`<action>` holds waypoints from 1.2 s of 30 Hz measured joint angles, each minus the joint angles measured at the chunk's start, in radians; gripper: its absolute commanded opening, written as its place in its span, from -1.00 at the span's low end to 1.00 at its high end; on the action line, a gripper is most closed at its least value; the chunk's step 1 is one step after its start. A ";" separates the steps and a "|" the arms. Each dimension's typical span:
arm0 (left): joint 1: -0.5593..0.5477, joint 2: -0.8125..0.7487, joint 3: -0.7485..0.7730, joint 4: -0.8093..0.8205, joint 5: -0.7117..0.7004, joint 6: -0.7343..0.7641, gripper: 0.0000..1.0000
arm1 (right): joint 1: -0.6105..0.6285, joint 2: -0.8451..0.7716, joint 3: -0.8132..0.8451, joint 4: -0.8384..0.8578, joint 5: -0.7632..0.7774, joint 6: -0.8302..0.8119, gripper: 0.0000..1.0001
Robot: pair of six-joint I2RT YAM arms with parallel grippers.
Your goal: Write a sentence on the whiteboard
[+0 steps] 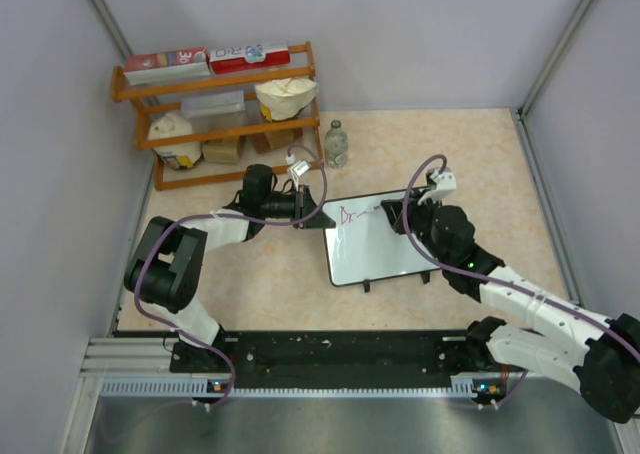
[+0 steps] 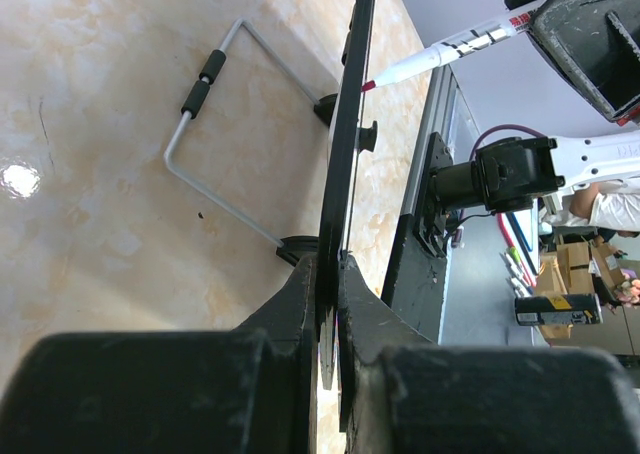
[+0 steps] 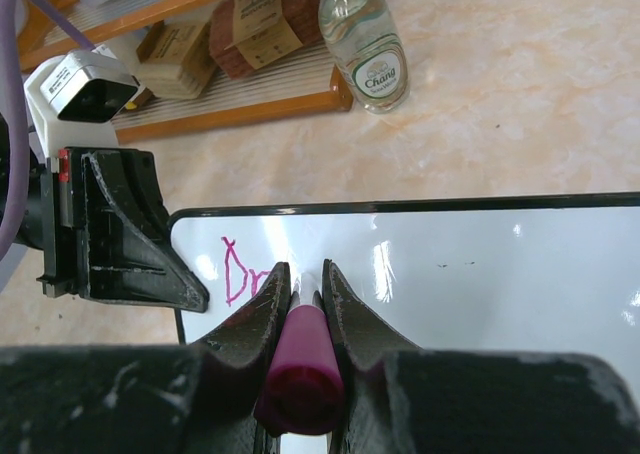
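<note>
Pink marker sits closest, its cap end pinched tight between the 2 fingers of my right gripper. Its body runs forward and down to the whiteboard. From my left wrist, the tip is right at the board's face, though I cannot tell whether it touches. My left gripper is closed on the board's black frame, 1 finger on each side of the thin edge, at the side nearest my left arm. The board sits in the middle of the table, between my 2 arms. A bent wire stand is hinged at its back. Of the sentence, only 2 pink letters show, "Dr", near the board's far left corner, just ahead of my right fingertips. Beyond the board a glass bottle stands upright beside a wooden shelf holding bags and boxes.
</note>
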 measured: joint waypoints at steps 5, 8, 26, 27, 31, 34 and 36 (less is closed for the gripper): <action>0.000 0.000 0.000 -0.002 -0.002 0.000 -1.00 | -0.001 0.014 0.005 0.012 -0.005 0.002 -1.00; 0.000 0.000 0.000 -0.002 -0.002 0.000 -1.00 | -0.001 0.023 0.010 0.019 -0.012 0.002 -1.00; 0.000 0.000 0.000 -0.003 -0.002 0.000 -1.00 | -0.001 0.042 0.015 0.023 -0.068 0.016 -1.00; 0.000 0.000 0.000 -0.003 -0.002 0.000 -1.00 | -0.001 0.041 0.014 0.022 -0.069 0.017 -1.00; -0.001 0.000 0.000 -0.003 -0.002 0.001 -1.00 | -0.001 0.035 0.013 0.008 -0.075 0.017 -1.00; -0.001 0.000 0.000 -0.003 -0.002 0.002 -1.00 | -0.001 0.035 0.013 0.003 -0.080 0.017 -1.00; -0.001 0.000 0.000 -0.003 -0.002 0.002 -1.00 | -0.001 0.032 0.012 -0.001 -0.081 0.017 -1.00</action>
